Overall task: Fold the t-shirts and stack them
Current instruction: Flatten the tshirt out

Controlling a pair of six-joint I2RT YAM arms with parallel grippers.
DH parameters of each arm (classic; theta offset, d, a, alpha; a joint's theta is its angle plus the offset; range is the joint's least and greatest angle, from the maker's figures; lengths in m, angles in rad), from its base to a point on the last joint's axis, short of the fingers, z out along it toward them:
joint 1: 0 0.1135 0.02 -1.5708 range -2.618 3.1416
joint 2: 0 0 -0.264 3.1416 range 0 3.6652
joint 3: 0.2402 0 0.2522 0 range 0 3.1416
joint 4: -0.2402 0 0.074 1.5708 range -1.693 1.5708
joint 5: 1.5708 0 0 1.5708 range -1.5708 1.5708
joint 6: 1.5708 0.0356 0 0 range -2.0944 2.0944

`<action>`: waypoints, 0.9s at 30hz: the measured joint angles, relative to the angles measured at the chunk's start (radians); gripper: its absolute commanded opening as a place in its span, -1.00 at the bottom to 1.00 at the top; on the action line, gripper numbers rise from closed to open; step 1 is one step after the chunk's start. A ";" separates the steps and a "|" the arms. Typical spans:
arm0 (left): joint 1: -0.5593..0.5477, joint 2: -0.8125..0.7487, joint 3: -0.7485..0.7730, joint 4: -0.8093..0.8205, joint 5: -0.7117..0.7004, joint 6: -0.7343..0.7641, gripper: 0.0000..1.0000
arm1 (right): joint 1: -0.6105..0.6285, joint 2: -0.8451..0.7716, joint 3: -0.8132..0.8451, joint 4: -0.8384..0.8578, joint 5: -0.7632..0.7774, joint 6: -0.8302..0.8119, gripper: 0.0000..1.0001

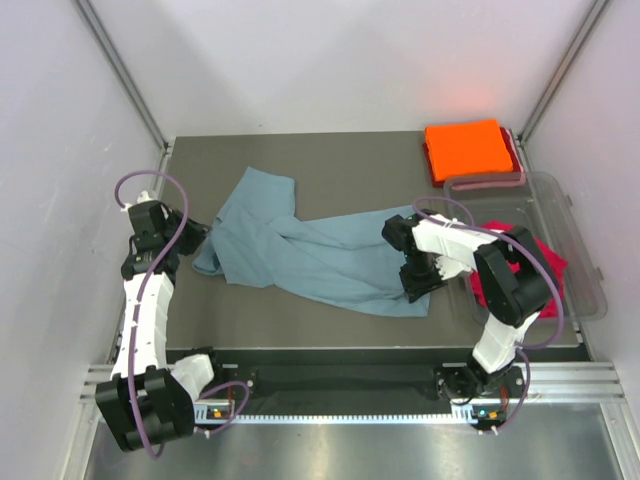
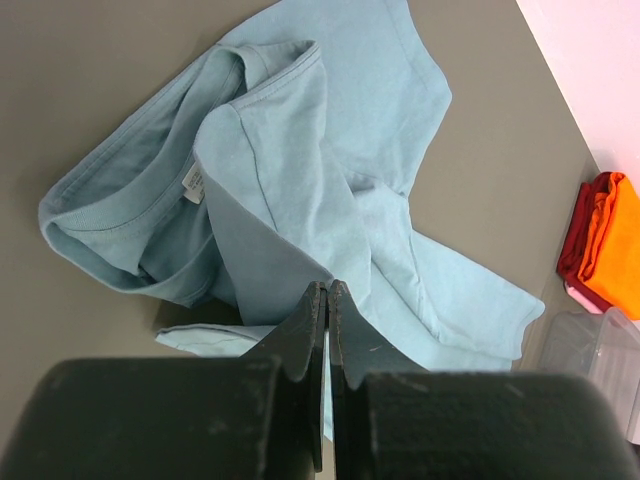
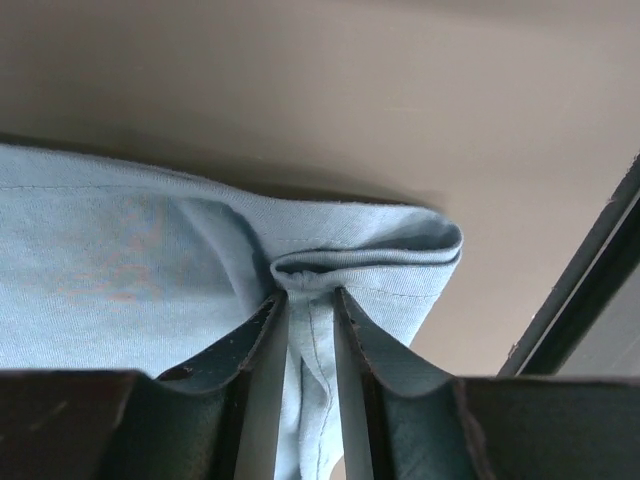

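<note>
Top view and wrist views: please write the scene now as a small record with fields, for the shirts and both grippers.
grey-blue t-shirt: unfolded, crumpled on the table
orange t-shirt: folded, far right corner, lying on a dark red folded cloth
clear tub: right side, red cloth inside
left gripper: shut, at the grey-blue shirt's left edge; whether it pinches fabric is unclear
right gripper: part open around a fold of the grey-blue shirt's hem

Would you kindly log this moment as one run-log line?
left gripper: shut, at edge of grey-blue t-shirt | right gripper: part open around a fold of its hem | orange t-shirt: folded, far right corner
</note>
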 measured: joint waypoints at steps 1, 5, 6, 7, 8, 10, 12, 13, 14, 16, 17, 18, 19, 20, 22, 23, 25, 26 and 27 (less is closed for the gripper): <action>0.000 0.000 0.000 0.000 0.000 0.000 -1.00 | 0.000 0.000 0.000 0.000 0.000 0.000 -0.46; 0.000 0.000 0.000 0.000 0.000 0.000 -1.00 | -0.001 0.000 0.000 0.000 0.001 0.001 -0.36; 0.000 0.000 0.000 0.000 0.000 0.000 -1.00 | -0.001 0.000 0.000 0.000 0.001 0.001 -0.34; 0.000 0.000 0.000 0.000 0.000 0.000 -1.00 | -0.001 -0.002 0.000 0.000 0.002 0.001 -0.31; 0.000 0.000 0.000 0.000 0.000 0.000 -1.00 | -0.001 -0.002 0.000 0.001 0.006 0.001 -0.29; 0.000 0.000 0.000 0.000 0.000 0.000 -1.00 | -0.001 -0.003 0.000 0.002 0.011 0.000 -0.26; 0.000 0.000 0.000 0.000 0.000 0.000 -1.00 | -0.001 -0.003 0.000 0.002 0.015 -0.001 -0.25; 0.000 0.000 0.000 0.000 0.000 0.000 -1.00 | -0.001 -0.003 0.000 0.003 0.017 -0.003 -0.29; 0.000 0.000 0.000 0.000 0.000 0.000 -1.00 | -0.001 -0.004 0.000 0.005 0.020 -0.004 -0.35; 0.000 0.000 0.000 0.000 0.000 0.000 -1.00 | -0.001 -0.004 0.000 0.013 0.026 -0.006 -0.49; 0.000 0.000 0.000 0.000 0.000 0.000 -1.00 | -0.001 -0.005 -0.001 0.019 0.029 -0.006 -0.53; 0.000 0.000 0.000 -0.001 0.000 0.000 -1.00 | -0.002 -0.008 -0.002 0.029 0.032 -0.006 -0.55; 0.000 0.000 0.000 -0.001 0.000 0.000 -1.00 | -0.002 -0.013 -0.006 0.036 0.034 -0.005 -0.56; 0.000 0.000 0.000 -0.001 0.000 0.000 -1.00 | -0.002 -0.019 -0.008 0.037 0.034 -0.003 -0.54; 0.000 0.000 0.000 -0.001 0.000 0.000 -1.00 | -0.002 -0.031 -0.008 0.041 0.036 -0.001 -0.50; 0.000 0.000 0.000 -0.001 0.000 0.000 -1.00 | -0.002 -0.038 -0.008 0.043 0.037 -0.001 -0.49; -0.001 0.000 0.000 -0.001 0.000 0.000 -1.00 | -0.002 -0.049 -0.008 0.044 0.037 0.000 -0.44; -0.001 0.000 0.000 -0.001 0.000 0.000 -1.00 | -0.002 -0.053 -0.008 0.044 0.037 0.001 -0.43; -0.001 0.000 0.000 -0.001 0.000 0.000 -1.00 | -0.002 -0.056 -0.008 0.044 0.037 0.002 -0.42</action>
